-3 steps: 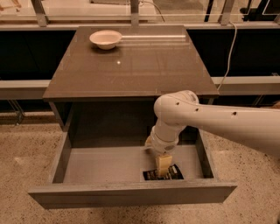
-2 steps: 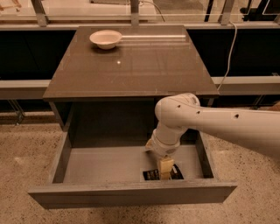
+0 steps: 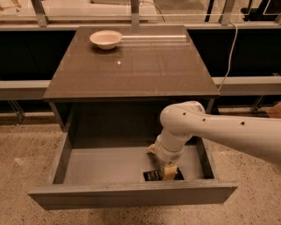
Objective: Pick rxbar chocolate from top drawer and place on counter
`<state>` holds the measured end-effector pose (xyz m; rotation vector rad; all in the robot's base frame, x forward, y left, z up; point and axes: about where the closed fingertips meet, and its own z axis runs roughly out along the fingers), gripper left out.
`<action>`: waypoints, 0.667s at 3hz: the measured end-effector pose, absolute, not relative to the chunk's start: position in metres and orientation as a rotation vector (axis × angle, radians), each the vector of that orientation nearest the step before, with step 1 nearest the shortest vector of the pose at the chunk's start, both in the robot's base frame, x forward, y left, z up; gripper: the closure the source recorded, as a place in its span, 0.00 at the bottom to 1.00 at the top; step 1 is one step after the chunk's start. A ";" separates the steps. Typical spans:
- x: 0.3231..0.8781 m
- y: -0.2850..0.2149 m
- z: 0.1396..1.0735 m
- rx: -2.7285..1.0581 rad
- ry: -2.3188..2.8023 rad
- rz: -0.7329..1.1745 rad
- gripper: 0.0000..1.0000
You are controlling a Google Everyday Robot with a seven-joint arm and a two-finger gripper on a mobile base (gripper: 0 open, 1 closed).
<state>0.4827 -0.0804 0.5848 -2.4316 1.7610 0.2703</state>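
Note:
The top drawer (image 3: 131, 195) is pulled open toward me, its grey inside showing. The rxbar chocolate (image 3: 153, 175), a flat black wrapper with white lettering, lies on the drawer floor against the front panel, right of the middle. My gripper (image 3: 169, 170) reaches down into the drawer from the white arm (image 3: 206, 127) on the right and sits on the bar's right end, hiding part of it. The counter (image 3: 131, 66) is the glossy dark slab above the drawer.
A white bowl (image 3: 106, 38) stands at the back left of the counter. A metal rail and posts (image 3: 135, 11) run behind the cabinet. A cable (image 3: 228, 57) hangs at the right. Speckled beige floor (image 3: 26, 154) surrounds the cabinet.
My gripper has moved slightly forward and down toward the drawer's front panel, staying over the bar's right end. The bar and the drawer have not moved.

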 end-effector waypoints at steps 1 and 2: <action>0.484 -0.081 0.578 -2.446 1.735 0.263 0.21; 0.484 -0.081 0.582 -2.446 1.735 0.263 0.24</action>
